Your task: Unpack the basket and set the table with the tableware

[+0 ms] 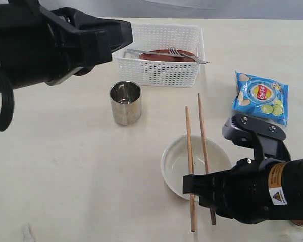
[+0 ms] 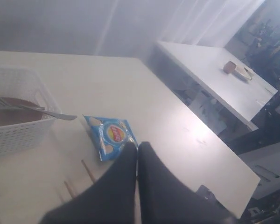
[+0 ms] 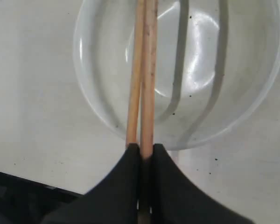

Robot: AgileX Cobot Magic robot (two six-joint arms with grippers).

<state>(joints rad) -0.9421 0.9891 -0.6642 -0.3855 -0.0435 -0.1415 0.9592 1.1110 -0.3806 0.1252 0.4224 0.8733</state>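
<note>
Halfway: steel cup [image 1: 125,103], off-white round bowl [image 1: 167,160] out. The right gripper [image 3: 142,150] pinches one wooden chopstick, the other lies across the bowl; left gripper [image 2: 137,150] closed, empty. Brown round plate [image 1: 161,58], steel fork [image 1: 192,57] wait in white perforated basket [image 1: 159,73] at twelve o'clock.

Bright even light, white glare streaks inside the bowl [image 3: 242,102], thin shadows of the chopsticks [image 3: 142,70] across the bowl, left wrist view hazy, washed out, left end effector [image 2: 137,148] blurred
</note>
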